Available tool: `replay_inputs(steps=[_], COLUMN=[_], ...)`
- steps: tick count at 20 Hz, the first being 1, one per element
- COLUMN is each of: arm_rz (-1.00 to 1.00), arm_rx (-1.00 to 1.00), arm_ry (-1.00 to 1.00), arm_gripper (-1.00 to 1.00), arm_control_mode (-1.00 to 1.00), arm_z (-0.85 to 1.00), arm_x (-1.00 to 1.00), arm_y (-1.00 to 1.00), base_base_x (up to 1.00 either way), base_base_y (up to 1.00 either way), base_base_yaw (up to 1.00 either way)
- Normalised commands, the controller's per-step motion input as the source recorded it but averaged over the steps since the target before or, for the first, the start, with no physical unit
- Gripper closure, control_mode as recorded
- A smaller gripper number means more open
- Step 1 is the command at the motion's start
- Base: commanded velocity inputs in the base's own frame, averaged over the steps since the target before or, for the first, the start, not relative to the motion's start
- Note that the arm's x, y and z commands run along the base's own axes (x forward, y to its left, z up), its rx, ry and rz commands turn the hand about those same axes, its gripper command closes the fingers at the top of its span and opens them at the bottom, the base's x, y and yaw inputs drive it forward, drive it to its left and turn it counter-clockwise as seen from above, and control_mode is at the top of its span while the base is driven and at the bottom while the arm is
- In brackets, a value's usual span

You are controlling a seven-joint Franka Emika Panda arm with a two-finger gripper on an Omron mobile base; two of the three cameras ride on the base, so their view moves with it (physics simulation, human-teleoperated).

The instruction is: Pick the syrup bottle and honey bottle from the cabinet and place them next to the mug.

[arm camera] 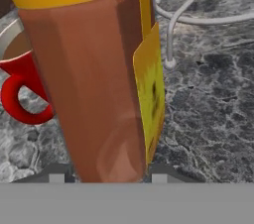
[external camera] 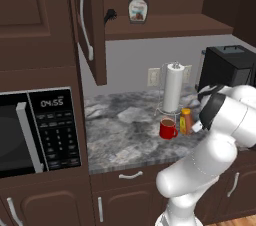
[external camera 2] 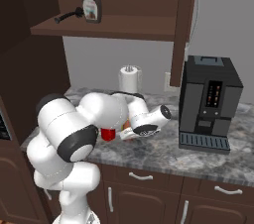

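Gripper [arm camera: 104, 176]: jaws drawn in close on the honey bottle, one dark tip on each side of its base in the hand view; the bottle sits between them, so the pincer has hold of it.
Honey bottle [external camera: 186, 121]: upright on the grey marbled counter [external camera: 125, 135], at 3 o'clock of the mug and just beside it in the left base view. Orange-amber body, yellow cap, yellow label on one face. In the hand view it stands large between the finger tips [arm camera: 55, 174], cap towards 12 o'clock.
Mug [external camera: 168, 128]: bright red, brown liquid inside, standing on the counter. In the hand view its handle and rim show at 9 o'clock of the honey bottle.
Syrup bottle [external camera: 138, 3]: dark brown, white label, upright on the cabinet shelf, well apart from the mug and at about 11 o'clock of it in the left base view.
Cabinet [external camera: 165, 24]: door swung open, long curved silver handle on the door at 9 o'clock of the shelf.
Paper towel holder [external camera: 173, 87]: white roll on a wire stand, upright, at 12 o'clock of the mug and near it.
Coffee machine [external camera 2: 208, 104]: black, on the counter at 3 o'clock of the arm in the right base view.
Microwave [external camera: 37, 130]: built in at 9 o'clock of the counter, clock digits lit.
Arm: white links bent low over the counter edge, wrist reaching towards the honey bottle.
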Motion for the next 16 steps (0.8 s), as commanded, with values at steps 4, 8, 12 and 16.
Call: replay_inputs(steps=[4,8,12,16], arm_rz=[0.04,0.03,0.01,0.0], arm_rx=[-0.02,0.0,0.0,0.0], arm_ry=[-0.1,-0.06,0.0,0.0], arm_gripper=[1.0,1.0,1.0,-1.0], arm_control_mode=[-1.0,-1.0,-1.0,-1.0], arm_z=[-0.05,0.0,0.0,0.0], arm_x=[0.1,0.0,0.0,0.0], arm_y=[0.0,0.06,0.0,0.0], base_base_x=[0.0,0.0,0.0,0.0], base_base_y=[0.0,0.0,0.0,0.0], base_base_yaw=[0.0,0.0,0.0,0.0])
